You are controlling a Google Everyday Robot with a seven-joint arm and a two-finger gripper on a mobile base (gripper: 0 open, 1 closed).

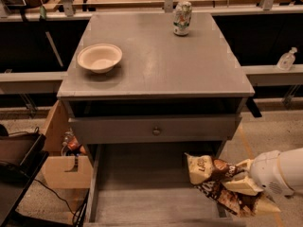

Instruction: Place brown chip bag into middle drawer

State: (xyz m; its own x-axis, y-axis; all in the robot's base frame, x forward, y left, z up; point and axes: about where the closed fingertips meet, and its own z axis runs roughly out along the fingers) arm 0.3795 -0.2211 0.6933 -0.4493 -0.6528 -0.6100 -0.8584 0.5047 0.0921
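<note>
Gripper (235, 178) at lower right, jaws clamped on the brown chip bag (211, 170). The bag projects left of the jaws, over the right wall of the open middle drawer (142, 193). Risk: if released here, it may catch that wall and fall outside. The bag is glossy and crumpled, its pale end farthest from the jaws.

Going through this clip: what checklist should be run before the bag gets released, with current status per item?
1. Gripper at lower right, shut on the brown chip bag: ok.
2. Middle drawer open, floor bare: ok.
3. Bag wholly between the drawer walls: not ok; its lower part extends past the right wall.
4. Bag low enough to drop: cannot tell.
5. White bowl and can up on top, away from the bag: ok.
</note>
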